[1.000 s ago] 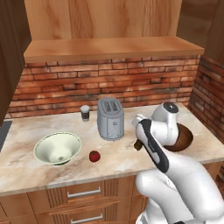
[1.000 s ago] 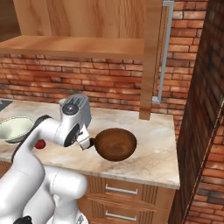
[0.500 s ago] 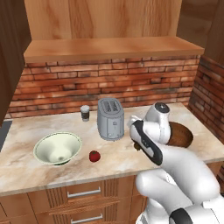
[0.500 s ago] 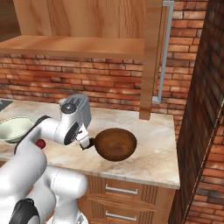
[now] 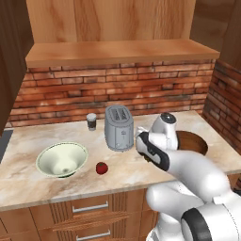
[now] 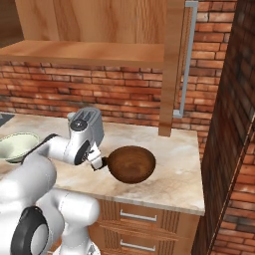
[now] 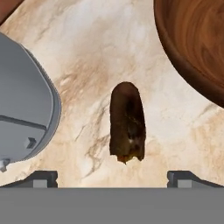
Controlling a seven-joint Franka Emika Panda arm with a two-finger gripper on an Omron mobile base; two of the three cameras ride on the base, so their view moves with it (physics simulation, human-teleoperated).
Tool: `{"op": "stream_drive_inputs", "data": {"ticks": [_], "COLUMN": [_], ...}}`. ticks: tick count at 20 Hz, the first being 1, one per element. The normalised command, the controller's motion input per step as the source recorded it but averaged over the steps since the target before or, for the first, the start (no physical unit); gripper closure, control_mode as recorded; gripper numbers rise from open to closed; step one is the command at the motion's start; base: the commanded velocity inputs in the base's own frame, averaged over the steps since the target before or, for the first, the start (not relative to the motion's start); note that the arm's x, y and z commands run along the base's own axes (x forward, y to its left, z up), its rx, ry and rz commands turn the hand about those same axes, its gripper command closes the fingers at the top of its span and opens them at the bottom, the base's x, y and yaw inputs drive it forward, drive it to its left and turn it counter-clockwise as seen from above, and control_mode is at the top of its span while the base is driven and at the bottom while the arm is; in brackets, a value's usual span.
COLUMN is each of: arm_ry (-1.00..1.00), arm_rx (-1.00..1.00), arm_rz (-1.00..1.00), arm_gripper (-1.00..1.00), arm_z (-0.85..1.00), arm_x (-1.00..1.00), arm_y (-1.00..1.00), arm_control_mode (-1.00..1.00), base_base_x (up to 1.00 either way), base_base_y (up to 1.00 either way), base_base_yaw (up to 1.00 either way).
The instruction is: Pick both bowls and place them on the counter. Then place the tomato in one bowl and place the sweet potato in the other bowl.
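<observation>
Both bowls already sit on the counter (image 5: 28, 181): white-green bowl (image 5: 62, 160) at the left, dark wooden bowl (image 6: 131, 164) at the right, well apart, so each food item has a clear target. The tomato (image 5: 101, 167) lies just beside the white bowl at its 3 o'clock, not yet inside. The sweet potato (image 7: 127, 122) lies flat on the marble between the toaster (image 5: 119, 127) and the wooden bowl; in the hand view the toaster is at its 9 o'clock and the bowl rim at 1–2 o'clock. The gripper (image 7: 113, 178) hangs over the potato with jaws spread wide and nothing between them; the two tips straddle the potato's width, which looks like a lineup for a grasp across the short axis. It reads as a pre-grasp for the potato, with the wooden bowl as the nearest drop. Toaster clearance is tight on one side, so a descent needs care. A small shaker (image 5: 91, 121) stands by the brick backsplash at the toaster's 10 o'clock. The surface is tan veined marble over wooden drawers, with a wooden cabinet and shelf above and brick on the right wall too.
</observation>
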Motion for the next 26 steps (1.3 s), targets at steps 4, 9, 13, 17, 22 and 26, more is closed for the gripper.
{"op": "stream_drive_inputs", "data": {"ticks": [4,9,13,17,22,26], "arm_ry": [0.04,0.07,0.05,0.05,0.03,0.01], "arm_rx": [-0.01,0.0,0.0,0.0,0.0,0.0], "arm_rz": [-0.05,-0.06,-0.07,-0.06,-0.03,0.0], "arm_gripper": [-1.0,-1.0,-1.0,-1.0,-1.0,-1.0], "arm_z": [-0.11,-0.19,-0.26,-0.26,-0.3,-0.23], "arm_x": [0.14,0.12,0.09,0.15,0.2,0.27], "arm_y": [0.07,0.0,-0.03,-0.05,-0.11,-0.08], "arm_control_mode": [-1.0,-1.0,-1.0,-1.0,-1.0,-1.0], "base_base_x": [0.0,0.0,0.0,0.0,0.0,0.0], "base_base_y": [0.0,0.0,0.0,0.0,0.0,0.0], "base_base_yaw": [0.0,0.0,0.0,0.0,0.0,0.0]}}
